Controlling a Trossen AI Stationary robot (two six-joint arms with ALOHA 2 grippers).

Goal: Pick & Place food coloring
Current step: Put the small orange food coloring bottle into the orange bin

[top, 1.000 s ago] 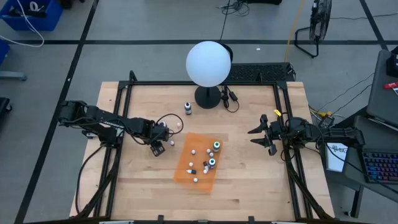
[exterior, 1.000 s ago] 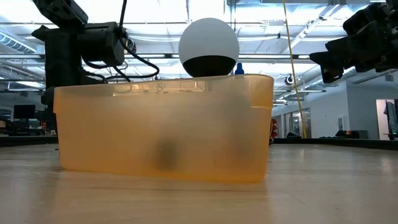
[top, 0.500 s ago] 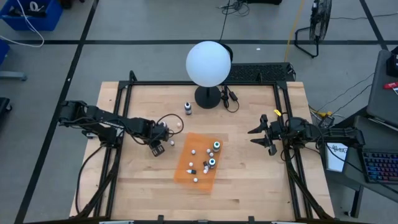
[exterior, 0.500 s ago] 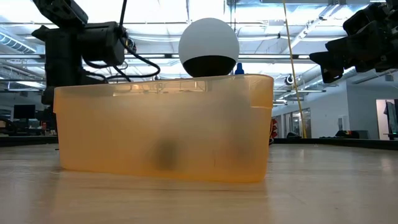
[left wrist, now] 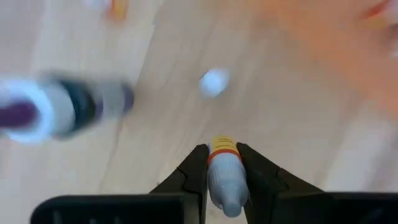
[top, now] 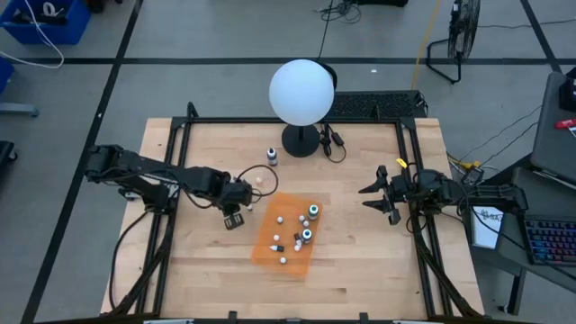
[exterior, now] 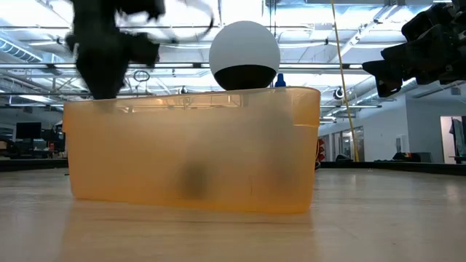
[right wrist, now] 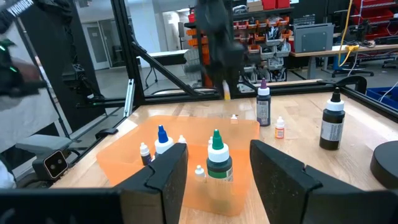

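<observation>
Left pincer: the left pincer [top: 236,218] is hanging over the worktop [top: 360,261] just beside the orange tray [top: 267,247], and is pinching a small whitish bottle [left wrist: 222,174] with a yellow-orange band between its fingers [left wrist: 193,171].

Right pincer: the right pincer [top: 376,195] is waiting well apart from the tray, near the worktop's right edge, with its fingers [right wrist: 280,171] partly open.

Food coloring: several bottles are standing in the tray, among them a green-topped bottle [right wrist: 217,158] and a blue-topped bottle [right wrist: 163,142], with tiny white ones around them. Others are standing loose on the wood: a dark purple bottle [right wrist: 263,107], a tiny orange-labelled bottle [right wrist: 280,128], and a dark bottle with a white label [right wrist: 333,123].

Step, as I judge it: the held bottle is probably being carried toward the tray.

Risk of slipping: the bottle is being gripped near its upper part only, so it could twist or drop out if the arm swings fast.

Risk at the tray: a low approach could be catching the tray wall and pushing the light tray along, or knocking over the bottles already inside.

Risk on release: dropped from height, the small bottle could bounce out or topple its neighbours.

Writing: no brand or label text is readable on any bottle.
</observation>
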